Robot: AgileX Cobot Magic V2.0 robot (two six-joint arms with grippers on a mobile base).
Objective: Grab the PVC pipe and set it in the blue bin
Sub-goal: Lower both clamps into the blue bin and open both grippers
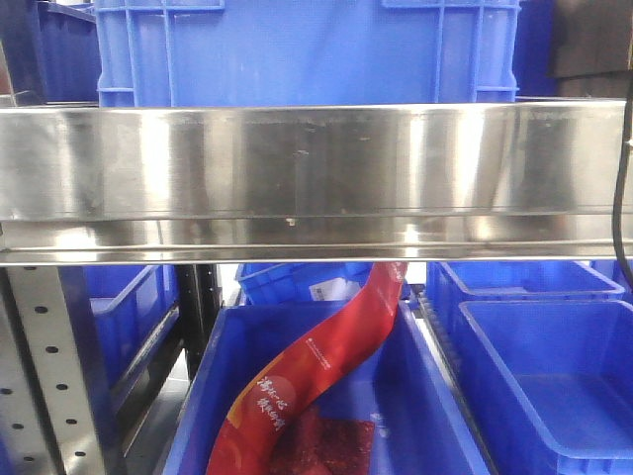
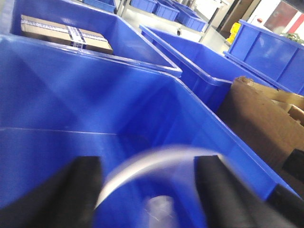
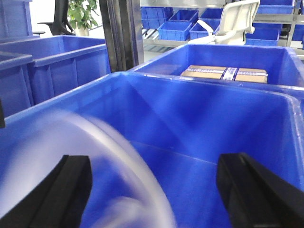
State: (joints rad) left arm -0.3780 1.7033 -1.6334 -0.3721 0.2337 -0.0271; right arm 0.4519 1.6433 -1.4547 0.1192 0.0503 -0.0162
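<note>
- Left end effector [image 2: 147,190] fingers spread, inside the blue bin [image 2: 85,95]; blurred white PVC pipe [image 2: 142,164] arcs between the fingers, contact with them unclear.
- Right end effector [image 3: 152,190] spread wide over the same kind of blue bin; blurred white arc at 8 o'clock, near left finger [image 3: 66,190].
- Cardboard box [image 3: 223,73] in next bin at 12 o'clock.
- Front view: steel shelf rail [image 1: 297,178], red bag [image 1: 316,386] in bin below.

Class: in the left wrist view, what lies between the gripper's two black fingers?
A blurred white PVC pipe arcs between the left gripper's fingers, over the blue bin.
</note>
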